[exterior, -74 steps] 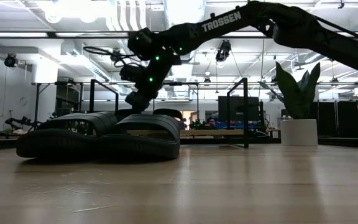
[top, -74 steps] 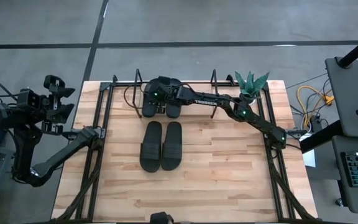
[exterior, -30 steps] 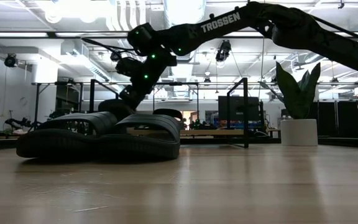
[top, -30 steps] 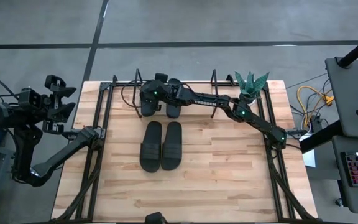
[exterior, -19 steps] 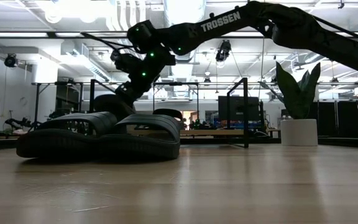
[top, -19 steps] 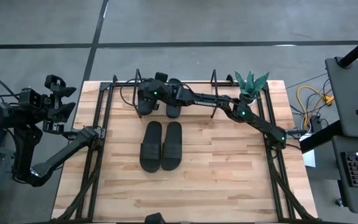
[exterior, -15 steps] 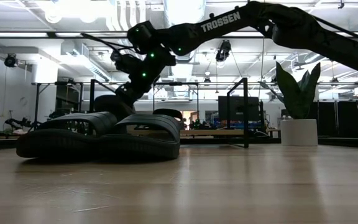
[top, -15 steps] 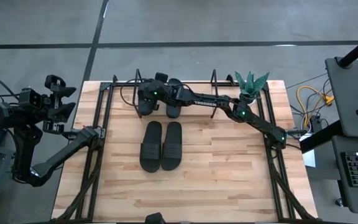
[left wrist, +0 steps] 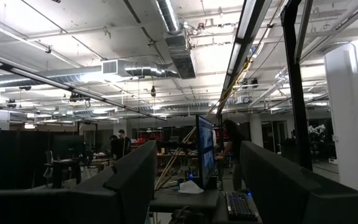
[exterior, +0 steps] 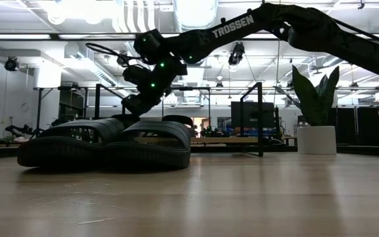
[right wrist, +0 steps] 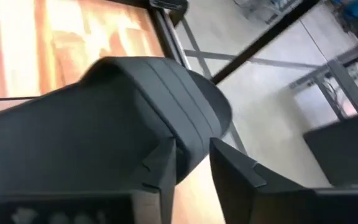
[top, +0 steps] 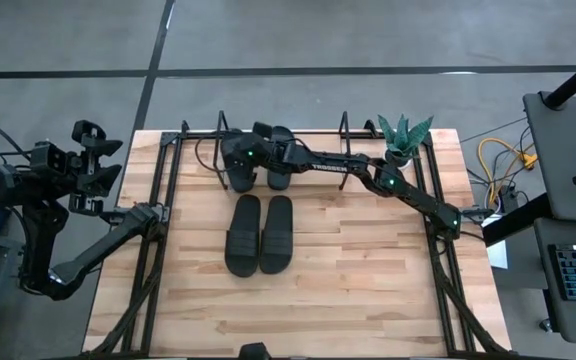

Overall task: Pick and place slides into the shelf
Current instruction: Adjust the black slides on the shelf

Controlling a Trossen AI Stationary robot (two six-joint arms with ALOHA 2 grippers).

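Two black slides [top: 243,235] [top: 278,233] lie side by side on their soles in the middle of the table; in the low view they are the near pair [exterior: 104,148]. A third slide [top: 280,160] rests on the shelf [top: 313,133] at the far edge. My right gripper [top: 240,158] reaches over the shelf's left part, partly open at the fourth slide [top: 238,175]. My left gripper [top: 88,150] waits, open and raised, beyond the table's left edge. My right gripper has its two fingers [right wrist: 160,165] apart at the slide's strap. It comes from the table's right, slanting down [exterior: 133,105]. The near pair hides whether the slide's underside rests on the shelf board.
A potted plant [top: 403,138] stands at the far right corner, beside the shelf's right wire frame [exterior: 258,118]. Bare wooden tabletop [top: 368,270] spreads to the right of and nearer than the two slides. Black frame rails run along both table sides.
My right gripper has carried the fourth slide a little toward the table's left along the shelf, rose slightly, then came down again over the shelf's left part. It has closed and is now opening again. The other three slides have not moved.
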